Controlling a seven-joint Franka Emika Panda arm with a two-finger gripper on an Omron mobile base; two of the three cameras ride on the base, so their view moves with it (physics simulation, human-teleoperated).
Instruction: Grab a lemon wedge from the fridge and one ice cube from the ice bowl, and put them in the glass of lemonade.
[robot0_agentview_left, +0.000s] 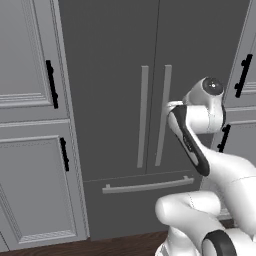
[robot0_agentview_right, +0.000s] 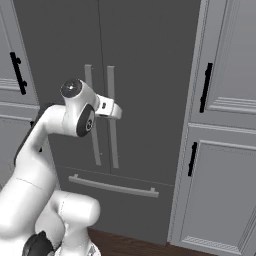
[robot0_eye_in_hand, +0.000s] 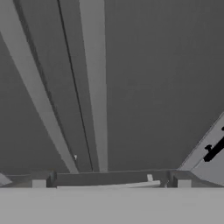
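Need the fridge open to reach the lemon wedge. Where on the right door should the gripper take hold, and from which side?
Probably the right door's vertical bar handle, about mid-height, where the open gripper already sits. Come straight in from the front with the fingers either side of the bar: it stands proud of the closed fridge door and runs vertically beside the centre seam.

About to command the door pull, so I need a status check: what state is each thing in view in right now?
fridge: both upper doors shut, lower drawer shut.
right door handle: not gripped; the tool is close in front of it.
tool: open, holding nothing.
cabinets: doors shut.
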